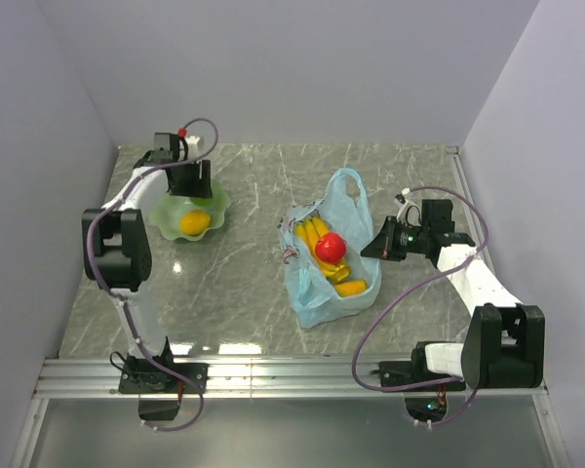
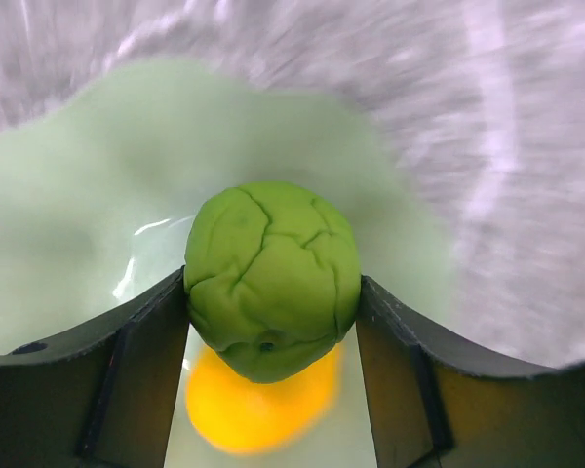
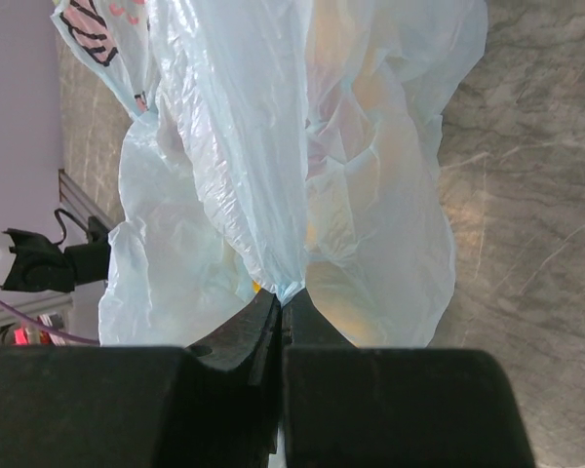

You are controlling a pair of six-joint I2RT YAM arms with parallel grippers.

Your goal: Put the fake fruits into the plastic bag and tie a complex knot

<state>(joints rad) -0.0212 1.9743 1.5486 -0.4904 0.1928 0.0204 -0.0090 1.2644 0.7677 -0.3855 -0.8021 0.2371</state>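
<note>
The left hand (image 2: pixel 271 292) grips the green fruit (image 2: pixel 271 278), a finger against each side, above the pale green dish (image 2: pixel 78 195), where an orange-yellow fruit (image 2: pixel 253 409) lies. The right hand (image 3: pixel 281 302) is closed, pinching the plastic bag (image 3: pixel 370 195) at its edge. The bag lies on the bench (image 1: pixel 244 273) holding the banana bunch (image 1: pixel 312 232) and red apple (image 1: pixel 331 248).

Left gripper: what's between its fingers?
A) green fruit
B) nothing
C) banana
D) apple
A: in the left wrist view the green fruit fills the gap of the left gripper, with a finger against each side, over the dish.
</note>
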